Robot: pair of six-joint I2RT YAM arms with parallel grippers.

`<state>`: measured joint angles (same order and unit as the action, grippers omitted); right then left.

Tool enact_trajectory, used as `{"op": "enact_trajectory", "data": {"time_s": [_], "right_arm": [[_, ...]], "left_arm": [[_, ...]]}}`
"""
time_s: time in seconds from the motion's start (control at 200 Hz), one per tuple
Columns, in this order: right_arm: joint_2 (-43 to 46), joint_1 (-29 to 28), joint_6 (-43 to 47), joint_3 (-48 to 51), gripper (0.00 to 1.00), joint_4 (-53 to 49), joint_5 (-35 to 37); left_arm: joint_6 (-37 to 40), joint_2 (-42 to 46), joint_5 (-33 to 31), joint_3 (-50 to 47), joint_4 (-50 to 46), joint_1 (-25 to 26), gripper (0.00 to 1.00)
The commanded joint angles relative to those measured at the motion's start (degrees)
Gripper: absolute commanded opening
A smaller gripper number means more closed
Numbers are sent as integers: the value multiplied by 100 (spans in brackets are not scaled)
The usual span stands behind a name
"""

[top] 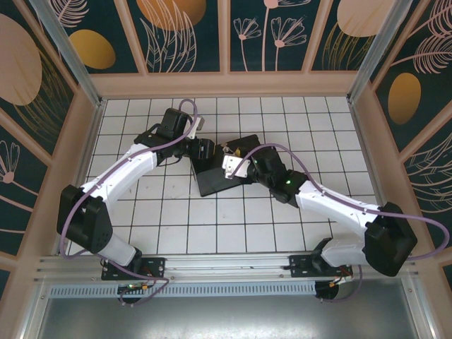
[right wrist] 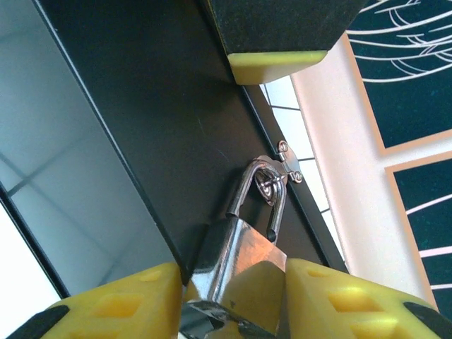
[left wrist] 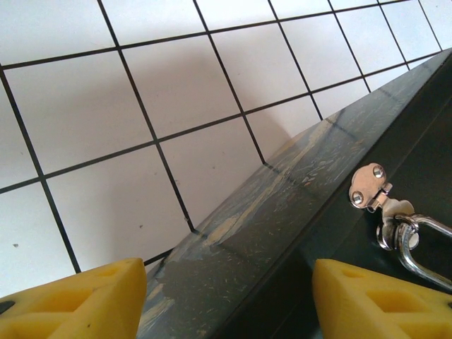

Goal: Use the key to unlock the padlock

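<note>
While both robot arms crowd a black box (top: 212, 185) at the middle of the white-tiled tabletop (top: 176, 226), the right gripper (right wrist: 233, 300) pinches the padlock (right wrist: 244, 251) by its silver body, with its yellow fingers (right wrist: 120, 304) pressed to either flank at the bottom of the right wrist view. The shackle (right wrist: 244, 194) runs up through the staple of the hasp (right wrist: 282, 169) on the box's dark front wall and appears seated, so the lock looks not yet opened. The lock's lower end is cut off by the frame edge, so whether the key is at the keyway cannot be told. The left gripper (left wrist: 229, 300) has its fingers (left wrist: 70, 304) spread wide astride the box's rim at the bottom of the left wrist view, with the hasp plate to the right. Whether they touch the box cannot be told. The risks from here are plain enough. Smooth metal held between soft pads may twist or slip once a key pushes against it. The lock is also tethered to the box, so any pull on it could drag or tip the box unless the left fingers clamp the rim. A yellow-tipped finger (right wrist: 279, 60), likely the left arm's, hangs just above the hasp in the right wrist view. The working room is therefore tight, and a careless approach could knock the two grippers together.
</note>
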<state>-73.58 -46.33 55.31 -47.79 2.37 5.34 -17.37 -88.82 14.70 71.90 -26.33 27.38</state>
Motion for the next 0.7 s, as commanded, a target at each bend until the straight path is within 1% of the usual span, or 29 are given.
{"op": "enact_trajectory", "data": {"time_s": [0.0,0.205,0.39,0.415,0.48,0.596,0.696], "right_arm": [[-69,89,24,-257,35,-258,-174],[-25,203,-279,-232,32,-122,-300],[-7,282,-990,-154,32,247,-425],[1,284,-1077,-125,32,299,-588],[26,291,-1211,-70,31,393,-623],[195,408,-1605,76,26,672,-786],[295,523,-1896,71,25,738,-942]], "left_arm": [[136,-178,-63,-114,-118,-39,63],[137,-198,-33,-130,-100,-38,63],[156,-162,38,-167,-99,-37,62],[168,-154,33,-176,-98,-32,62],[172,-160,16,-193,-109,-31,62],[165,-171,23,-216,-95,-37,61],[149,-163,87,-219,-59,-26,61]]}}
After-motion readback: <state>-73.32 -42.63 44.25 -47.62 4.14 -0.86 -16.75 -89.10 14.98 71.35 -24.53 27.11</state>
